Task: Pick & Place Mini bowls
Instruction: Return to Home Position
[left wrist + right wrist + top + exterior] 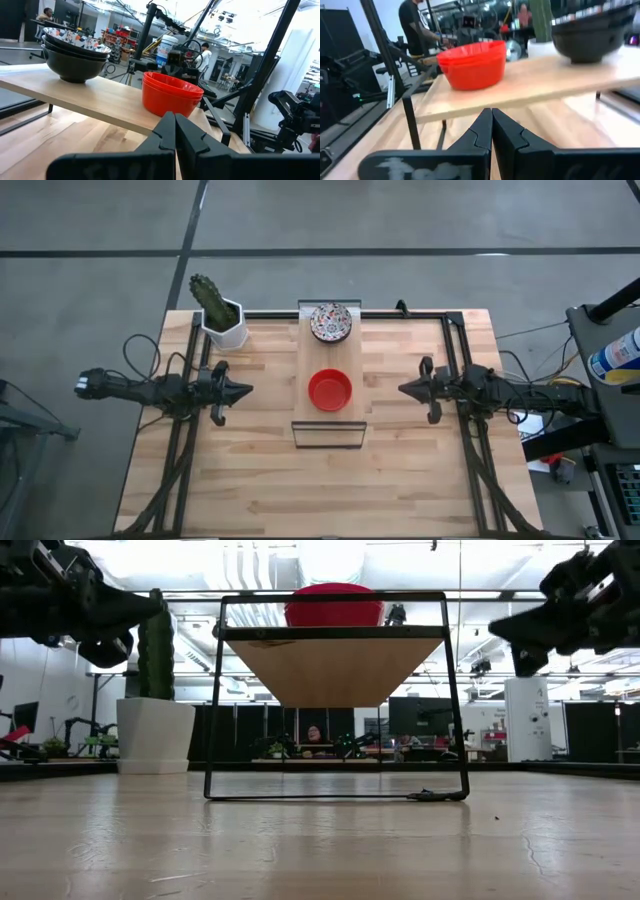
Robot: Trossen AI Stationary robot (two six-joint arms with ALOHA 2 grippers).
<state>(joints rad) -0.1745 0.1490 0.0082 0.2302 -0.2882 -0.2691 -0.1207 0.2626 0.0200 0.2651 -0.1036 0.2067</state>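
A stack of glossy red mini bowls (330,390) sits on a raised wooden shelf (330,360), with a stack of speckled mini bowls (331,322) farther back on it; their outsides look dark (75,62). My left gripper (246,391) hovers shut to the left of the shelf, pointing at the red stack (171,93). My right gripper (404,389) hovers shut to the right of the shelf, facing the same stack (472,64). Neither touches anything.
The shelf stands on a thin black wire frame (335,795) at table centre. A white hexagonal pot with a cactus (222,320) sits at the far left. Black rails (455,350) run along the table sides. People stand in the room beyond (415,22).
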